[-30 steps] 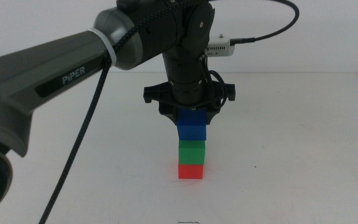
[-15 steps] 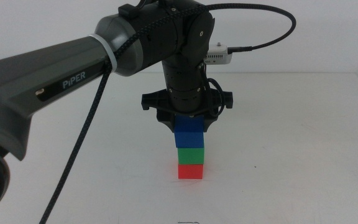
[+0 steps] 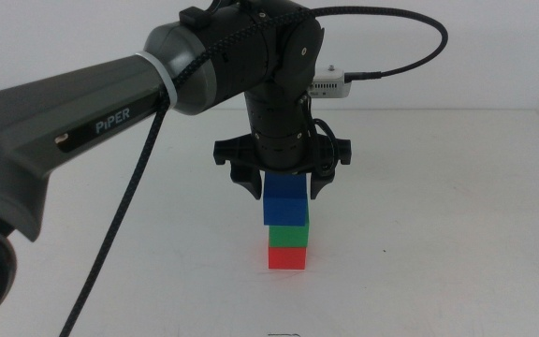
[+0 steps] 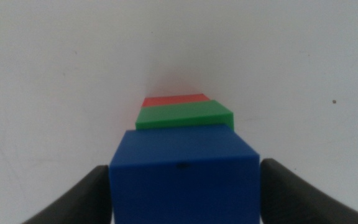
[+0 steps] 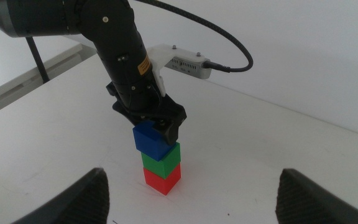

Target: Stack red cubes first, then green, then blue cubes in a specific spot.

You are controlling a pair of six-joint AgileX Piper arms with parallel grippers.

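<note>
Three cubes form one stack on the white table [image 3: 438,234]: the red cube [image 3: 287,257] at the bottom, the green cube [image 3: 288,237] on it, and the blue cube [image 3: 285,208] on top, shifted slightly to the left. My left gripper [image 3: 282,187] reaches down over the stack and is open, one jaw on each side of the blue cube with a thin gap. The left wrist view shows the blue cube [image 4: 184,180] close up, with the green cube [image 4: 185,115] and red cube [image 4: 174,100] below. My right gripper [image 5: 191,199] hangs open, well back from the stack [image 5: 160,162].
The left arm's dark body [image 3: 110,103] and its black cable [image 3: 129,215] cross the left half of the middle view. A small white camera box [image 3: 328,86] sits on its wrist. The table's far edge [image 3: 457,110] runs behind the stack.
The left gripper came down with the blue cube until it rested on the green cube. Its jaws have since spread apart, letting go of the cube.
</note>
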